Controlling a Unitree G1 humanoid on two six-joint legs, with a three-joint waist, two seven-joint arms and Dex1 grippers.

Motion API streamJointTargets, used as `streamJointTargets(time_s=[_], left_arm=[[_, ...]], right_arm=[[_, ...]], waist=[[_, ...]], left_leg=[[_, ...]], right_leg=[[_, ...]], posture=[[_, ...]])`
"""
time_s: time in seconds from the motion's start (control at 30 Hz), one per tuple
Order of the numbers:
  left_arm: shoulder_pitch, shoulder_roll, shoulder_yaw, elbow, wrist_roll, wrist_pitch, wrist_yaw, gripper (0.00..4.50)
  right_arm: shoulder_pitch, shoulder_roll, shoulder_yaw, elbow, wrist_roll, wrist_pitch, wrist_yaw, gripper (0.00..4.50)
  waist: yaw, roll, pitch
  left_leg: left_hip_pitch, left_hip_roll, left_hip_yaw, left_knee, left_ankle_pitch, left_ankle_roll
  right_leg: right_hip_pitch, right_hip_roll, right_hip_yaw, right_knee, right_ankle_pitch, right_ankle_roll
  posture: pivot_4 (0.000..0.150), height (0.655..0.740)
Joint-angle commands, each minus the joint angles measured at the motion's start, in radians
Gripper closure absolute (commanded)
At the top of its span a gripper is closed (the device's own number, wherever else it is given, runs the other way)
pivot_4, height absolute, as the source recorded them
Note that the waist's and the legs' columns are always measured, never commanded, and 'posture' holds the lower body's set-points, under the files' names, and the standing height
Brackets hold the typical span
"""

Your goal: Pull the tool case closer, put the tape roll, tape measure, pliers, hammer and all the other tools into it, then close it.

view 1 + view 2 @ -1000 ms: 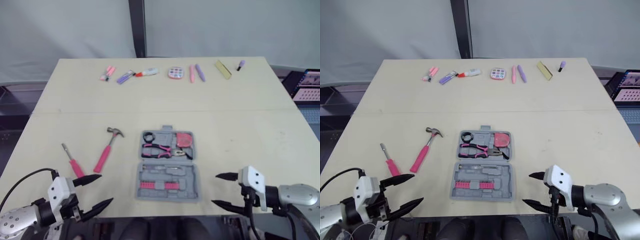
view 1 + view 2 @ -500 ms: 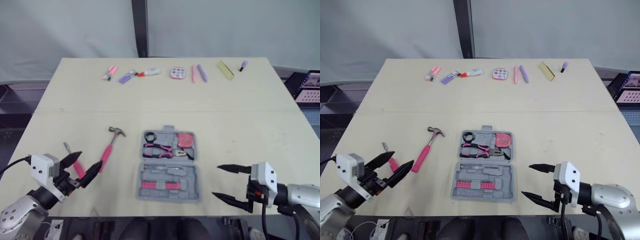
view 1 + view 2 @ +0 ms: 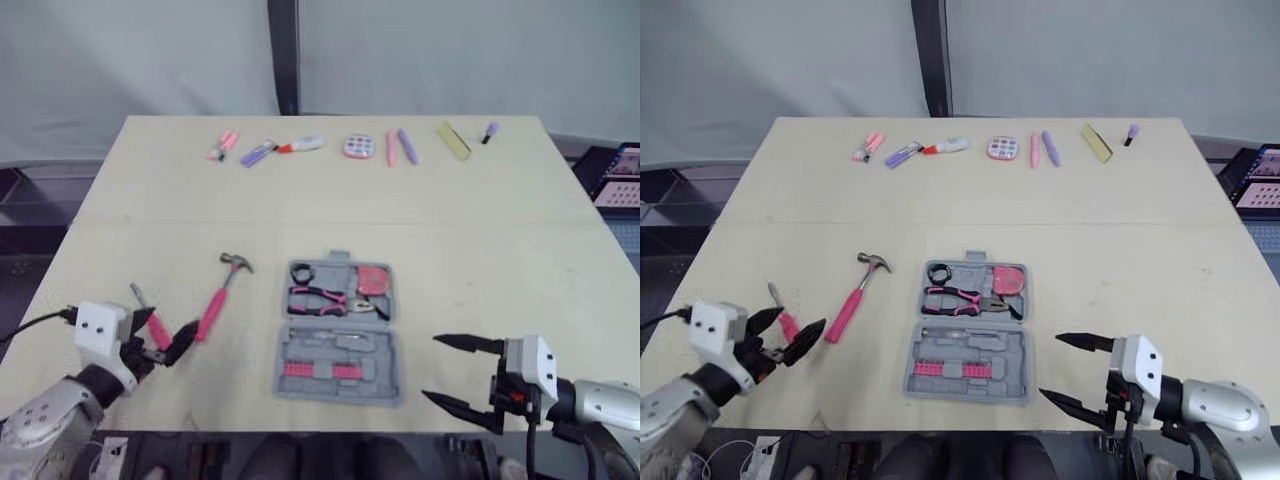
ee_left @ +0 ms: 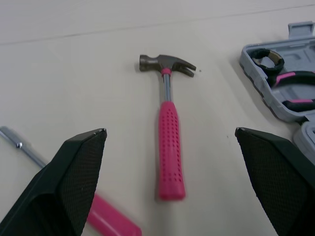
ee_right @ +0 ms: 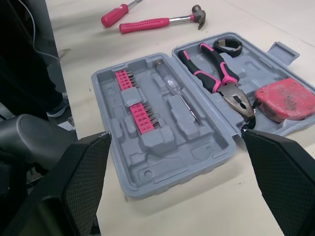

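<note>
Just beyond the spread jaws of the left gripper (image 3: 172, 332) lies the hammer (image 4: 167, 142); it should straddle the pink handle squarely before closing. The right gripper (image 3: 432, 368), jaws also apart, hovers beside the tool case (image 5: 147, 173).

The left gripper (image 3: 176, 321) hangs low to the left of the tool case (image 3: 381, 352), fingers spread. The right gripper (image 3: 430, 367), right of it, points toward it with fingers wide apart.

Beige table (image 3: 480, 240), grey curtain (image 3: 450, 50) behind
</note>
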Motion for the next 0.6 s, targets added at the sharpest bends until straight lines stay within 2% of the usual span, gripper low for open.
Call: streamJointTargets(time_s=[0.03,0.37,0.6], left_arm=[[-0.074,0.026,-0.038,0.045,0.046,0.036,0.028,0.0],[-0.363,0.0,-0.206,0.243,0.172,0.146,0.113,0.0],[-0.441,-0.041,-0.293,0.261,0.217,0.213,0.129,0.0]], right_arm=[[0.005,0.008,-0.014,-0.024,0.006,-0.016,-0.015,0.02],[0.0,0.015,0.0,-0.036,-0.009,-0.002,-0.066,0.02],[-0.011,0.004,0.001,-0.03,-0.012,0.008,-0.072,0.02]], waist=[[-0.002,0.0,0.0],[-0.004,0.0,0.0],[-0.004,0.0,0.0]], left_leg=[[0.0,0.0,0.0,0.0,0.0,0.0],[0.0,-0.001,0.0,0.001,0.0,0.0],[0.0,-0.001,-0.001,0.003,0.0,0.0]], right_leg=[[0.0,0.0,0.0,0.0,0.0,0.0],[-0.003,0.0,0.0,0.01,0.0,0.0],[-0.003,0.0,0.0,0.013,0.0,0.0]], posture=[[0.15,0.74],[0.15,0.74],[0.15,0.74]])
